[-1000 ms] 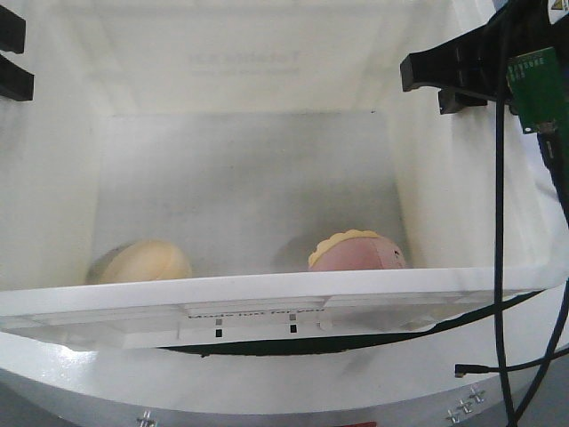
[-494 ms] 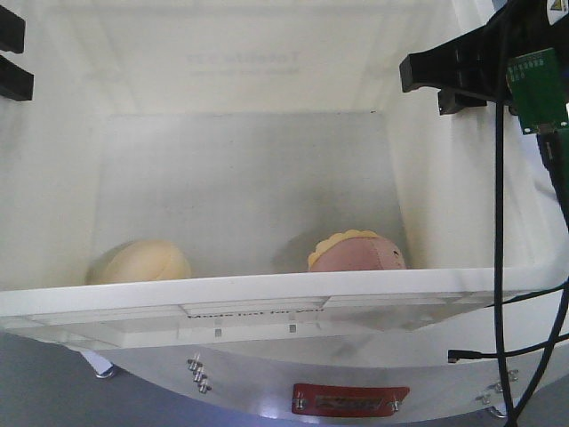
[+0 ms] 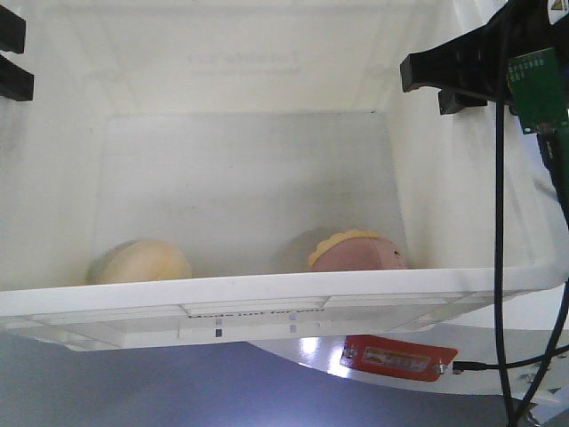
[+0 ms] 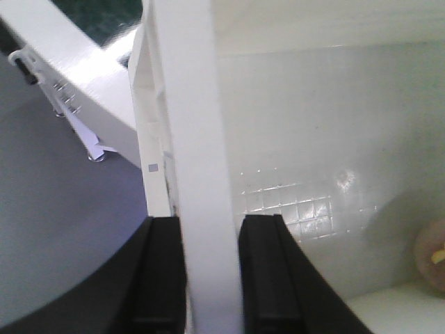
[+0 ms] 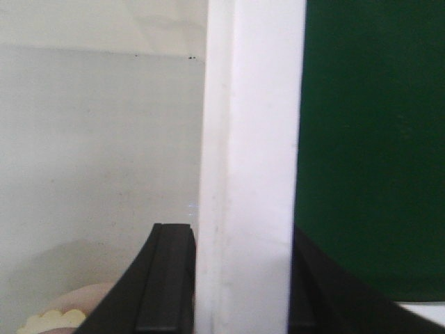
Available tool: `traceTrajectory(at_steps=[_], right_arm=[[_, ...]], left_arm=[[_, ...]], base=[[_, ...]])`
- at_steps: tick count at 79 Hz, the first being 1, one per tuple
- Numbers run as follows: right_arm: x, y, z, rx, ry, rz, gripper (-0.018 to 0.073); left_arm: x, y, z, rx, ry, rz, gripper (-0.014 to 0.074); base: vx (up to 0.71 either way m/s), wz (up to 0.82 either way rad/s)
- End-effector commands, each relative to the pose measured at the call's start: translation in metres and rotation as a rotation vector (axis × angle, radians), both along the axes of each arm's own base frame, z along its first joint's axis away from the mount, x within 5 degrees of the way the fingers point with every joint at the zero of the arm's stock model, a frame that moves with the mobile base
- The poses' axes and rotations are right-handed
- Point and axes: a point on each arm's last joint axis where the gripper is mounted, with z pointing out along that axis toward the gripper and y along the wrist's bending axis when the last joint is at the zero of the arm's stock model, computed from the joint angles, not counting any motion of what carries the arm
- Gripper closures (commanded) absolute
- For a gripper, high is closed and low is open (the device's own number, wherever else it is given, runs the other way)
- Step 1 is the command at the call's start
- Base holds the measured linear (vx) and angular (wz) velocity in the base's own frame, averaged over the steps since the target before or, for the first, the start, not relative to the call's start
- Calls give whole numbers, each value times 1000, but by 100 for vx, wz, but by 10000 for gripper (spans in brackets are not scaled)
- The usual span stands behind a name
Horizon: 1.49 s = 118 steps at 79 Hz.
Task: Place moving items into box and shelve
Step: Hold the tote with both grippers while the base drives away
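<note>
The white box [image 3: 267, 294] fills the front view, its near rim across the bottom. Two moving items lie inside by the near wall: a cream-yellow bun [image 3: 142, 261] on the left and a pinkish-brown ball with a yellow scalloped rim [image 3: 357, 252] on the right. My left gripper [image 4: 206, 223] is shut on the box's left wall [image 4: 195, 139], one finger on each side. My right gripper [image 5: 242, 236] is shut on the right wall [image 5: 250, 139] the same way. The ball [image 4: 431, 254] shows at the edge of the left wrist view, and its scalloped rim [image 5: 49, 321] in the right wrist view.
Below the box lie a white rounded surface with a red label [image 3: 397, 358] and grey floor [image 3: 133, 382]. Black cables [image 3: 500, 222] and a green circuit board [image 3: 533, 84] hang at the right. A white slab with screws [image 4: 69, 69] runs left of the box; dark green [image 5: 368, 139] lies beyond its right wall.
The box stays fixed between both grippers. The white surface under it has slid right and out from beneath, the red label has come into view, and more grey floor shows.
</note>
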Motion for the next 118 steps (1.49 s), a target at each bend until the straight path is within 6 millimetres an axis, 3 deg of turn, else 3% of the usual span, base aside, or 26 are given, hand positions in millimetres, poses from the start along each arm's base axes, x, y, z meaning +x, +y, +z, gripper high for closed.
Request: traceTrajectory(at_steps=[1,118], right_arm=[[-4,-9,29,12,-173,10,566],[-4,-9,29,13,-171,10,566]], left_arm=[[-12,-2,24,-65,-136,-20,603],[-12,-1,24,-56,-139,-16,603]], base=[[-19,45],[-20,66]])
